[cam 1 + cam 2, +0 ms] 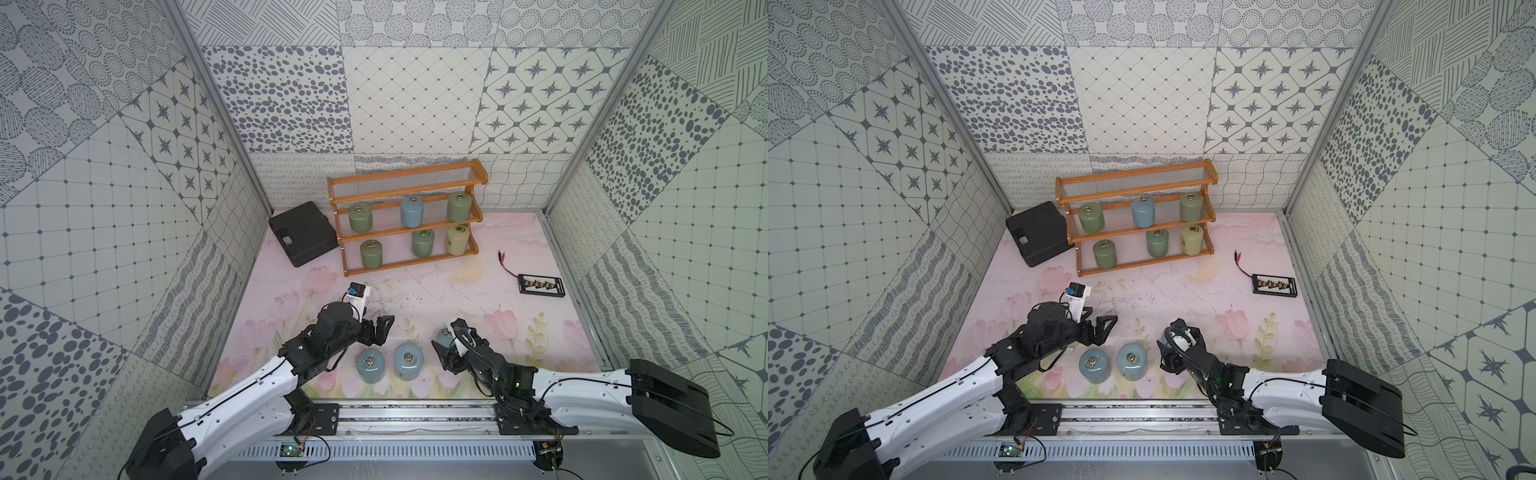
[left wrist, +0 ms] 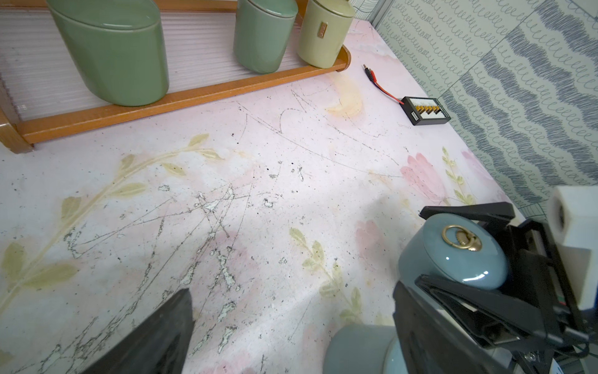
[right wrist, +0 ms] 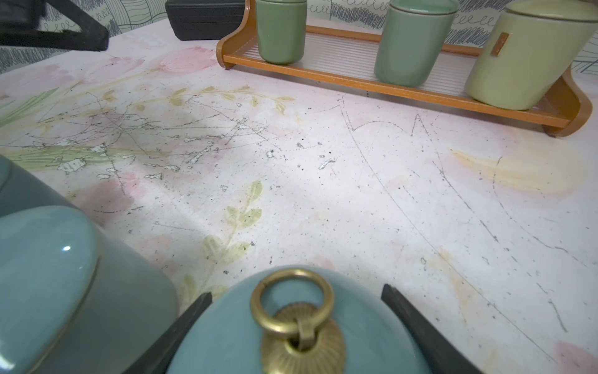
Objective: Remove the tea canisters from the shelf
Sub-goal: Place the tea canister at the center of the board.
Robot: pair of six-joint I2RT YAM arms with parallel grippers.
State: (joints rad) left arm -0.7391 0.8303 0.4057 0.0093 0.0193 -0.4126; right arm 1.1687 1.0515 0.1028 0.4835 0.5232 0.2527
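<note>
Both top views, left to right. A flat black plastic case (image 1: 303, 232) lies just beside the three-tier orange-brown wooden shelf (image 1: 405, 176) with wire slats. Its top tier is bare. The middle tier carries a glossy sage green ceramic canister (image 1: 360, 217), a light blue canister (image 1: 412, 212) and a second green one (image 1: 458, 207). The bottom tier carries two green canisters (image 1: 371, 253) (image 1: 422, 243) and the pale yellow canister (image 1: 457, 240).

Nearer the robot, the left gripper (image 1: 380, 330) hangs with jaws fully spread and nothing between them, above two blue canisters (image 1: 371, 362) (image 1: 408, 360) standing upright side by side on the floral mat (image 1: 415, 291). This is presumably a drop-off row kept clear of the shelf.

The right gripper (image 1: 444, 333) is clamped across the shoulders of a third blue canister (image 3: 226, 323), extending that row. Whether its base rests on the mat is hidden. A black charging board (image 1: 541, 286) lies well apart.
</note>
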